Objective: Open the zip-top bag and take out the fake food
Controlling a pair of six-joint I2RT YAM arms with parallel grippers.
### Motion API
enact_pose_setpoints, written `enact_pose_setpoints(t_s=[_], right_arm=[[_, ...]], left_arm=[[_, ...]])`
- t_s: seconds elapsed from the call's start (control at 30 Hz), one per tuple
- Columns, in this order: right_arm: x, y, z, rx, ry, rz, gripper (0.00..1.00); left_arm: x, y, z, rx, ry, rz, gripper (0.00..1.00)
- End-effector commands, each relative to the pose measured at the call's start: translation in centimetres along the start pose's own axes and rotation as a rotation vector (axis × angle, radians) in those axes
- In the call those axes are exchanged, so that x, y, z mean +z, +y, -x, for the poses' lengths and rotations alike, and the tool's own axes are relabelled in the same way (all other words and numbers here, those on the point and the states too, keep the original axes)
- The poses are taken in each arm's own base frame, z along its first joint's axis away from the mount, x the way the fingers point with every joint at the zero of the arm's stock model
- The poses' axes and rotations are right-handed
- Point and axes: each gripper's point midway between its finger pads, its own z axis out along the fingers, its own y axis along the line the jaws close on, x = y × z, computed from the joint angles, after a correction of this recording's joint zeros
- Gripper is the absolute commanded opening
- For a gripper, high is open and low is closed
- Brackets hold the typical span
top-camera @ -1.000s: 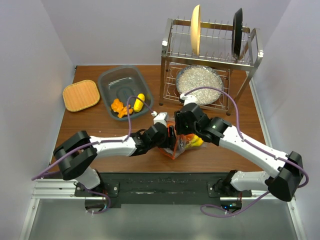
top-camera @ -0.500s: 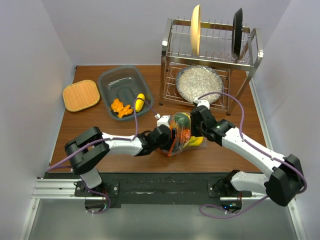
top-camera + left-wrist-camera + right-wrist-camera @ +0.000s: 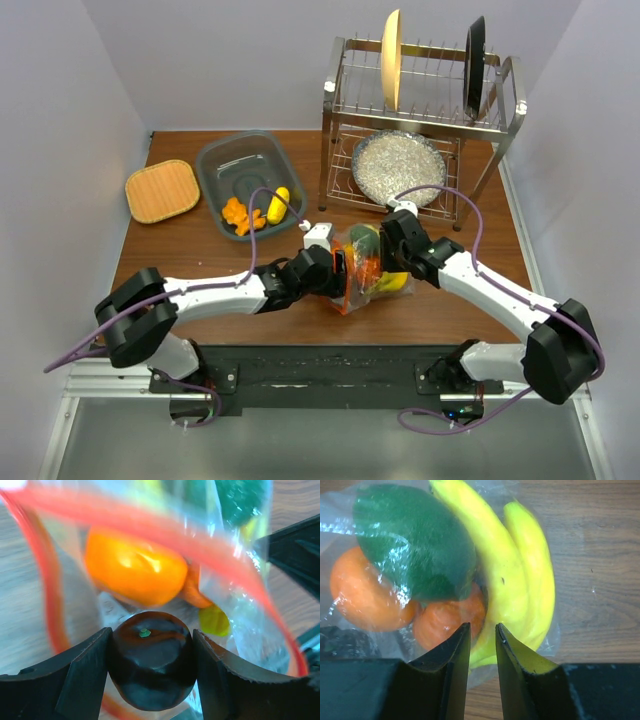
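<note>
The zip-top bag (image 3: 368, 268) lies on the table between my two grippers, its orange-red zip strip (image 3: 46, 597) open toward the left. My left gripper (image 3: 338, 272) is at the bag's mouth and shut on a dark brown piece of fake food (image 3: 152, 667). An orange piece (image 3: 132, 572) sits just behind it inside the bag. My right gripper (image 3: 392, 250) is at the bag's far end, its jaws nearly together just above the plastic (image 3: 482, 626). Through the plastic I see the banana bunch (image 3: 520, 575), a green piece (image 3: 415, 540) and orange pieces (image 3: 365, 595).
A grey tub (image 3: 222, 160) at the back left holds orange pieces (image 3: 237, 215) and a lemon (image 3: 279, 204). A woven square mat (image 3: 162, 190) lies left of it. A metal dish rack (image 3: 420, 110) with a silver plate (image 3: 398, 165) stands behind the bag.
The bag has stayed in about the same pose and place. The right gripper moved to its far end; the left gripper stays at the mouth.
</note>
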Motion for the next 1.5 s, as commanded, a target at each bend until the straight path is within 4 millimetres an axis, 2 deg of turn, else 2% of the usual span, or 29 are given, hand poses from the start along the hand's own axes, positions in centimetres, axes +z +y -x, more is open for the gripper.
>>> enact_pose_setpoints(t_s=[0.0,0.13,0.27,0.63,0.77,0.87,0.97,1.0,1.07,1.17,1.2,1.23,1.27,1.37,1.47], right_arm=[[0.2,1.0,0.8,0.016,-0.023,0.037,0.30],[0.2,1.2,0.9,0.014,-0.020,0.046,0.29],[0.1,1.3,1.0,0.012,-0.023,0.051,0.29],[0.1,1.5,1.1,0.008,-0.020,0.059,0.29],[0.0,1.6,1.2,0.004,-0.020,0.065,0.29],[0.0,1.7,1.2,0.000,-0.016,0.068,0.29],[-0.3,1.7,1.4,0.000,-0.020,0.072,0.29],[-0.3,1.6,1.4,0.001,-0.023,0.070,0.29],[-0.6,1.7,1.6,0.001,-0.032,0.076,0.29],[-0.8,2.0,1.8,0.011,-0.034,0.093,0.30],[-0.9,2.1,1.9,0.011,-0.036,0.100,0.30],[-1.0,2.3,2.0,0.011,-0.036,0.106,0.30],[-1.1,2.4,2.1,0.011,-0.037,0.112,0.30],[-1.2,2.4,2.2,0.003,-0.039,0.111,0.33],[-1.6,2.4,2.3,-0.002,-0.043,0.121,0.36]], left_arm=[[-1.4,2.1,1.0,0.060,-0.026,0.111,0.30],[-2.2,3.2,1.5,0.080,-0.040,0.164,0.28],[-3.6,3.5,2.9,0.082,-0.085,0.169,0.25],[-5.7,5.3,5.8,0.076,-0.114,0.177,0.24],[-6.8,5.5,7.5,0.050,-0.142,0.141,0.23],[-7.3,6.4,8.8,0.034,-0.163,0.138,0.23],[-7.6,7.0,10.7,0.010,-0.197,0.128,0.23],[-7.7,7.8,11.8,-0.010,-0.219,0.140,0.23],[-7.7,7.8,13.7,-0.023,-0.246,0.120,0.23],[-7.1,8.8,18.3,-0.061,-0.340,0.144,0.24],[-7.1,10.4,20.0,-0.090,-0.369,0.180,0.24],[-6.4,10.7,21.7,-0.103,-0.389,0.194,0.27],[-6.4,12.2,23.4,-0.126,-0.426,0.227,0.29],[-4.6,14.3,26.6,-0.154,-0.456,0.272,0.36],[-2.3,18.1,29.0,-0.176,-0.471,0.352,0.42]])
